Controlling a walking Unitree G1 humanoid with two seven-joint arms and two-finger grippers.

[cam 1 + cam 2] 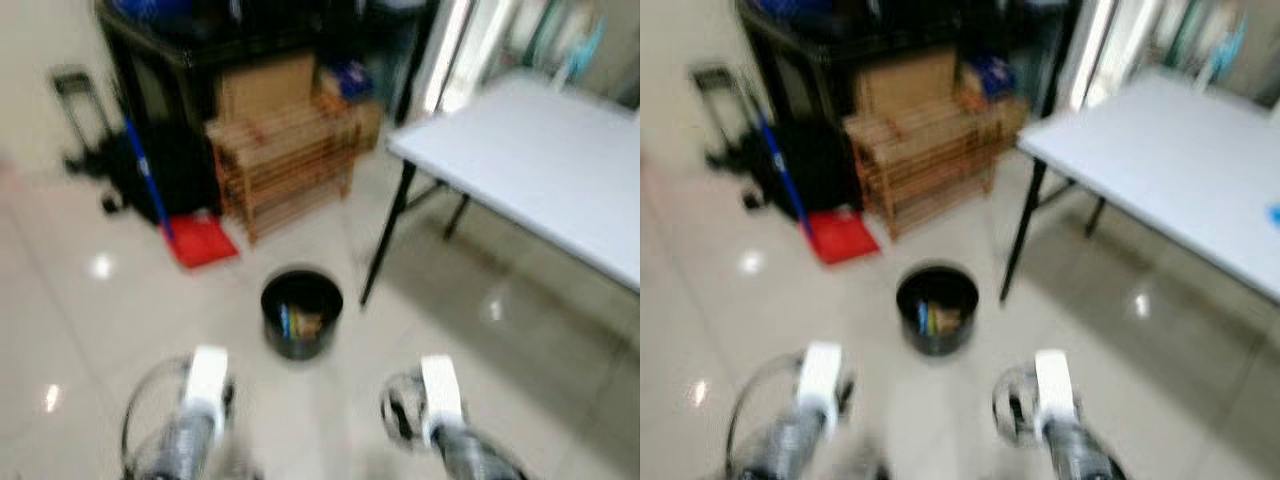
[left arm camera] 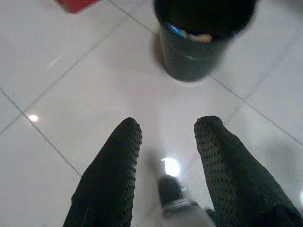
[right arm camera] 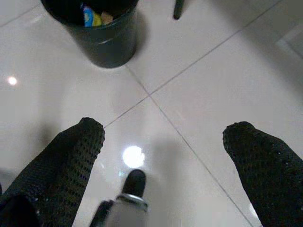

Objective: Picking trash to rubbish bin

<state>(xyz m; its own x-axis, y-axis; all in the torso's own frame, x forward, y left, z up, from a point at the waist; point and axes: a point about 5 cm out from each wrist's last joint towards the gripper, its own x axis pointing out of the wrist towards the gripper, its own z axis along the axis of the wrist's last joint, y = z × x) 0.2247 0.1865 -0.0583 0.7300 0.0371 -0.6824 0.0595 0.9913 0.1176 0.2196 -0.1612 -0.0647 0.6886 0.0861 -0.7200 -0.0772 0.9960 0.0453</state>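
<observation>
You have the white table (image 1: 560,170) on your right and the wooden rack (image 1: 285,165) ahead. The black rubbish bin (image 1: 301,313) stands on the tiled floor (image 1: 80,330) between them, near the table leg; it looks light and rigid, so avoid bumping it. Wrappers (image 3: 93,16) inside look thin and crushable. Your left gripper (image 2: 168,142) is moderately spread and your right gripper (image 3: 163,137) wide; both are empty.

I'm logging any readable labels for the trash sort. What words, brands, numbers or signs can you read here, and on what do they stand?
No text can be read.
The wrappers in the black bin show blue and yellow print, too blurred to read.
The blue item by the wooden rack is too blurred to tell.
The white table shows no lettering.
</observation>
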